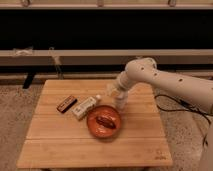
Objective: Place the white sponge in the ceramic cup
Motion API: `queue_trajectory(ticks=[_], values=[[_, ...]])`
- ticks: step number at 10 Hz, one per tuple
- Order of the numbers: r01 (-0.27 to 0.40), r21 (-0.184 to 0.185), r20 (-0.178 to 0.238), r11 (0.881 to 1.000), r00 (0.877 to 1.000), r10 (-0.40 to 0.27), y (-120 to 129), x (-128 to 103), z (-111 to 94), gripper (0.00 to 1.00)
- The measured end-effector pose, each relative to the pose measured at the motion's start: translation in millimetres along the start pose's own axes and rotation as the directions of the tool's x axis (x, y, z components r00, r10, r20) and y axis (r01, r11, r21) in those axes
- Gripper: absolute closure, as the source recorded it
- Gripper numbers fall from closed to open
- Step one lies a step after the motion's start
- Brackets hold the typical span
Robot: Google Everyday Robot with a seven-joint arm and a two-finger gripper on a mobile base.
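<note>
You are looking down at a slatted wooden table, and the orange-brown bowl sitting near its middle is the handiest landmark. Something dark and reddish-brown is lying inside that bowl. Just beyond the bowl's upper right rim the ceramic cup is standing upright, a small pale tumbler, close to the bowl though you cannot tell whether the two are touching. The claw is hanging directly above the cup's mouth, at the end of the white arm that is reaching in from the right of the bowl. How far the claw is open you cannot tell, and the white sponge is showing only as a pale patch at the claw's tip, above and slightly left of the cup (whether it is gripped there or already partly in the cup is not clear).

Left of the bowl, a long white capped pack is lying at a slant, its cap end pointing toward the cup. Further left of the bowl, a dark brown bar is lying at a similar slant. Both carry markings, but none of the writing can be read. A small dark mark is sitting on the table's near right corner, well away from the bowl, also unreadable.
</note>
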Motion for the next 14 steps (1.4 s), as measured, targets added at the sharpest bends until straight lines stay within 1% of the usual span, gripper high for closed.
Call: queue_trajectory(ticks=[2, 3, 4, 5, 9, 11, 12, 14], values=[[-0.033, 0.040, 0.006, 0.999, 0.999, 0.033, -3.4, 6.0, -2.7, 0.28], [-0.036, 0.048, 0.011, 0.998, 0.999, 0.036, -4.8, 7.8, -3.0, 0.22], [-0.044, 0.055, 0.024, 0.997, 0.999, 0.043, -6.6, 8.5, -2.3, 0.20], [-0.051, 0.060, 0.043, 0.997, 0.998, 0.048, -7.4, 9.0, -0.2, 0.20], [-0.036, 0.075, 0.055, 0.997, 0.998, 0.032, -6.8, 2.3, 0.0, 0.20], [-0.021, 0.082, 0.074, 0.996, 0.997, 0.015, -5.2, -3.4, -4.3, 0.20], [-0.019, 0.085, 0.078, 0.996, 0.997, 0.013, -5.6, -2.4, -7.1, 0.20], [-0.016, 0.082, 0.080, 0.996, 0.997, 0.009, -4.5, -4.8, -5.8, 0.20]])
